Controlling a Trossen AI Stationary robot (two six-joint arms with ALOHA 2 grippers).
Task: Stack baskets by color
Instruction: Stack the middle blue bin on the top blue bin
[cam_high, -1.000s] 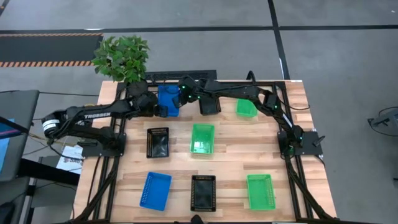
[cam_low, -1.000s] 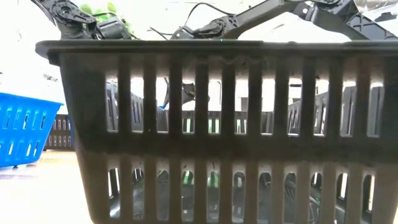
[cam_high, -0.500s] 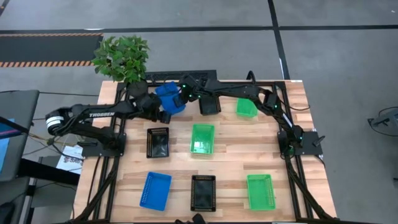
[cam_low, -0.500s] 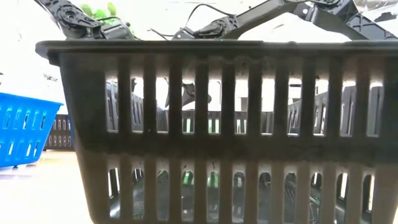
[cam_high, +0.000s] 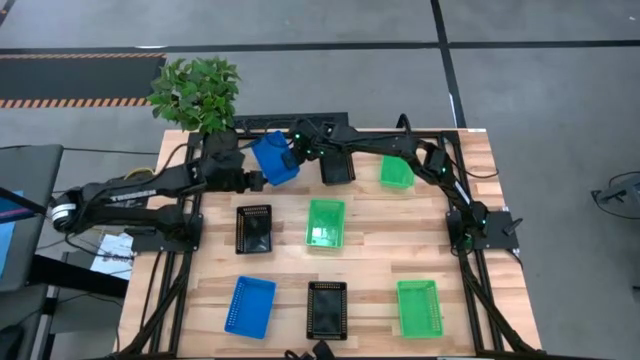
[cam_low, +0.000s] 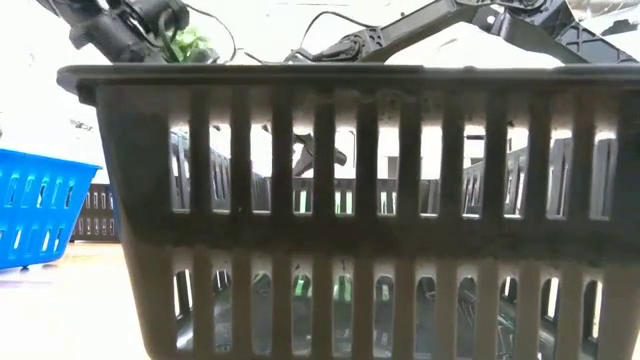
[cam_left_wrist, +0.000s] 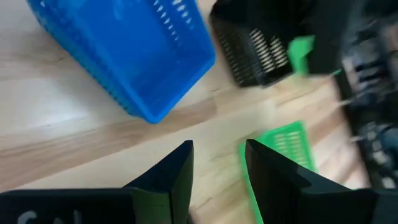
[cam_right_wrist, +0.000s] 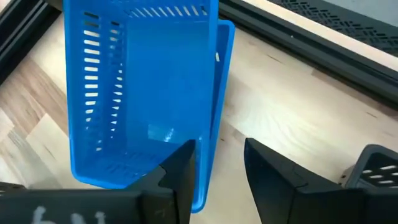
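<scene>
Toward the upper middle of the high view, the right gripper (cam_high: 297, 152), fingers parted around the rim of the tilted blue plastic mesh basket (cam_high: 274, 157), should draw back and leave the basket where it is, while the left gripper (cam_high: 256, 180), part-open and holding nothing, keeps just clear.

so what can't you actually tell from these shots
- Low view: the near black basket fills the picture, hiding most of the table behind it.
- High view: the right end effector sits at the tilted blue basket; whether that is one basket or two nested is too small to tell.
- Right wrist view: its fingers straddle the basket's wall; a firm pinch isn't visible.
- Left wrist view: blur hides the dark shapes at the far edge.
</scene>
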